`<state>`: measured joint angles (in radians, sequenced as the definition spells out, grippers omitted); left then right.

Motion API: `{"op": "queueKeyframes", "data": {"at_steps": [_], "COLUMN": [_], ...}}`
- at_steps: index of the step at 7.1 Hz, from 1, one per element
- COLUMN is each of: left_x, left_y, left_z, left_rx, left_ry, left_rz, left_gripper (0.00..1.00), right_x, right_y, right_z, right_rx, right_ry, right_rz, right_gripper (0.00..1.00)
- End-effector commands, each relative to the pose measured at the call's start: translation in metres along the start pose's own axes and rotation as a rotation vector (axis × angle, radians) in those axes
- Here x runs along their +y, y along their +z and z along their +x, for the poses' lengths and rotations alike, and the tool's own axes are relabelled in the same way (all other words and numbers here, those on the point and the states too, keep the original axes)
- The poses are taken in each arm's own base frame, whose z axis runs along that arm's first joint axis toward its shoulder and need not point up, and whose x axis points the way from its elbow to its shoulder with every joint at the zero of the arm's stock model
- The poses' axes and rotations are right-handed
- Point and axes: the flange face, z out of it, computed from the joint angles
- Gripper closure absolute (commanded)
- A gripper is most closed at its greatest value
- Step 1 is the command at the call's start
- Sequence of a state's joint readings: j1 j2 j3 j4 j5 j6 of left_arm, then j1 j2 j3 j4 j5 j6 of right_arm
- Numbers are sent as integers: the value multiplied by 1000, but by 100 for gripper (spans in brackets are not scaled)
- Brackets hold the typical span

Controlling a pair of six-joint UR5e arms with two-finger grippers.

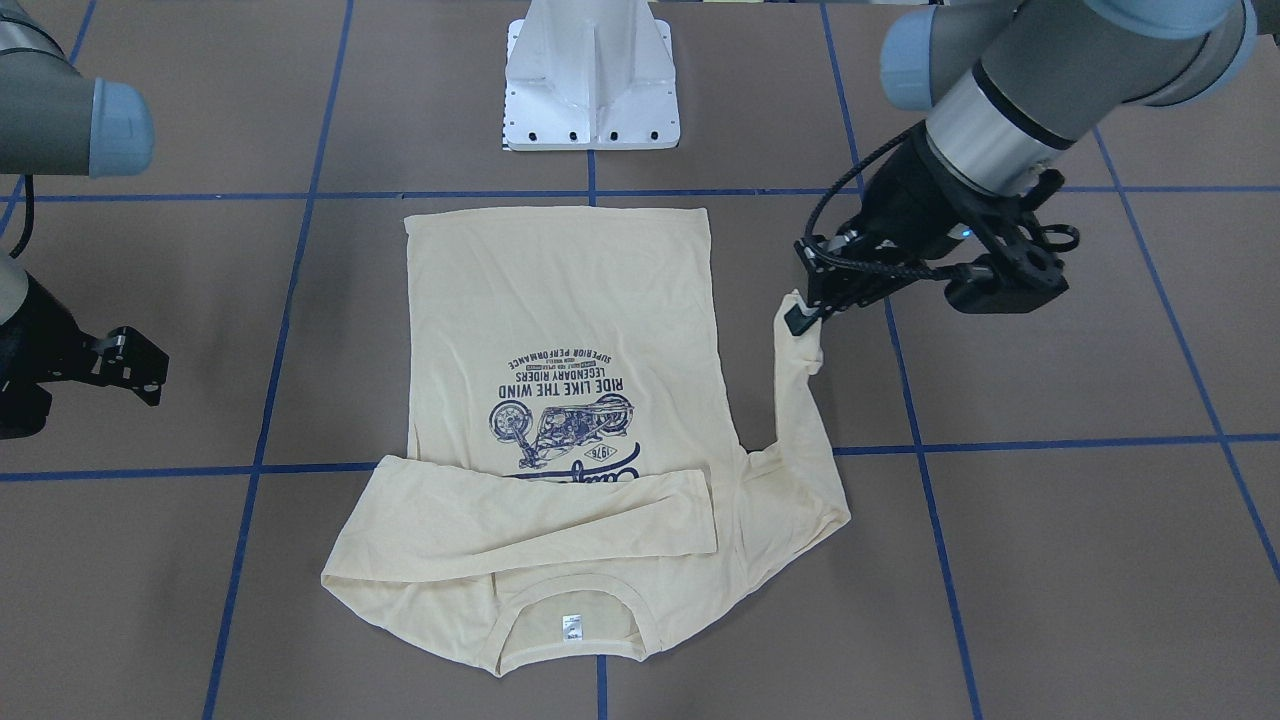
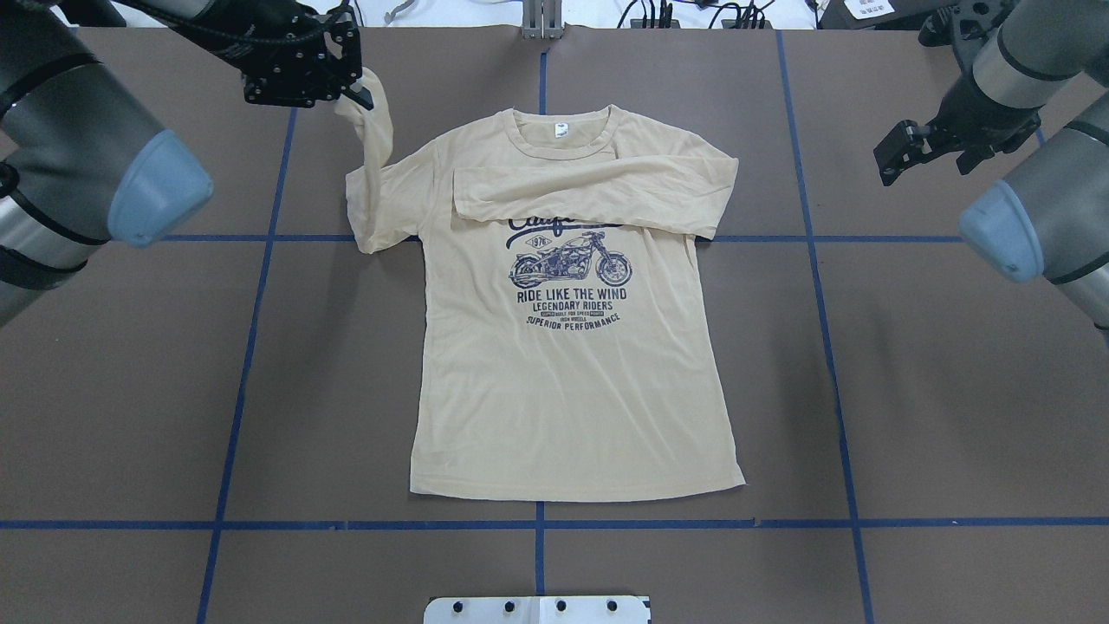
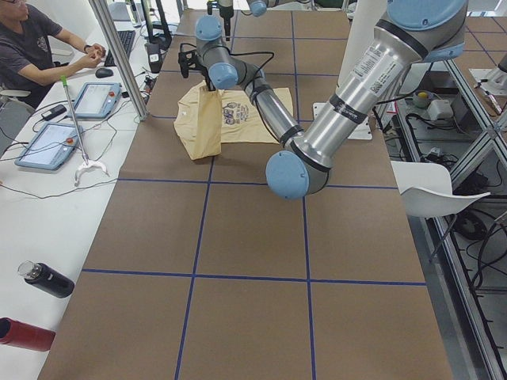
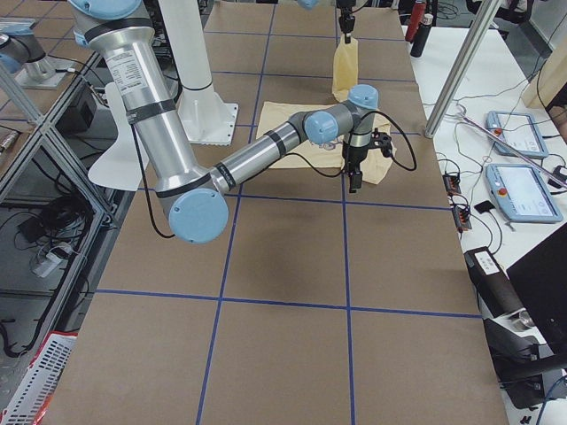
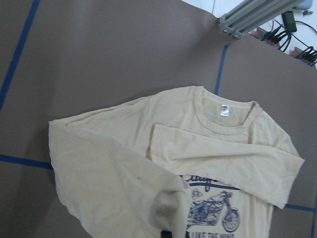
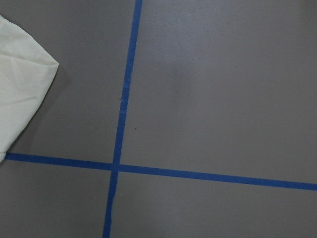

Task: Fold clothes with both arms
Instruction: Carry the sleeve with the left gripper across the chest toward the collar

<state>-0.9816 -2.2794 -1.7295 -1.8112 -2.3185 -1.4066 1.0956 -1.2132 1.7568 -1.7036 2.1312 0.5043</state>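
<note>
The pale cream-yellow long-sleeved T-shirt lies flat and print-up in the middle of the brown table, its collar on the side away from the robot and its hem toward the white pedestal base. The small white neck tag shows inside the collar. The sleeve on the robot's right is folded across the chest and covers the top edge of the navy motorcycle print. The sleeve on the robot's left bends up from the shoulder and rises off the table. The left gripper holds it by the cuff, its black fingers clamped on the fabric, and the sleeve hangs slack from them. The right gripper hangs over bare table near the shirt's other shoulder, apart from the cloth. Whether its fingers are apart or together I cannot tell. Its wrist camera looks down on crossing blue tape lines, with a corner of the shirt at the view's left edge.
</note>
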Motion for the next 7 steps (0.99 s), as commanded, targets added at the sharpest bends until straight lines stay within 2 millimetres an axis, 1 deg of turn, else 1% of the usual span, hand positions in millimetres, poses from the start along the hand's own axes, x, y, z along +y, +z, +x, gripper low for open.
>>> {"op": "queueKeyframes", "data": {"at_steps": [1, 2, 3, 4, 5, 6, 7], "left_x": [2, 4, -12, -19, -22, -24, -18], "left_y": [56, 81, 103, 113, 116, 118, 138], "left_z": [72, 67, 58, 50, 49, 55, 60], "left_rx": [-7, 15, 34, 38, 49, 49, 53], "left_ry": [-9, -14, -19, -16, -9, -12, 3], "left_rz": [-63, -78, -75, -74, -69, -46, -43], "left_gripper": [100, 100, 100, 100, 100, 100, 100], "right_x": [2, 2, 2, 1, 1, 1, 1], "right_y": [0, 0, 2, 2, 4, 4, 6], "right_z": [7, 6, 7, 7, 7, 7, 7], "right_rx": [4, 5, 5, 4, 6, 5, 6], "right_ry": [-4, -4, -3, -4, -2, -3, -3], "right_rz": [-1, 0, -3, -2, -6, -5, -8], "right_gripper": [0, 0, 0, 0, 0, 0, 0]}}
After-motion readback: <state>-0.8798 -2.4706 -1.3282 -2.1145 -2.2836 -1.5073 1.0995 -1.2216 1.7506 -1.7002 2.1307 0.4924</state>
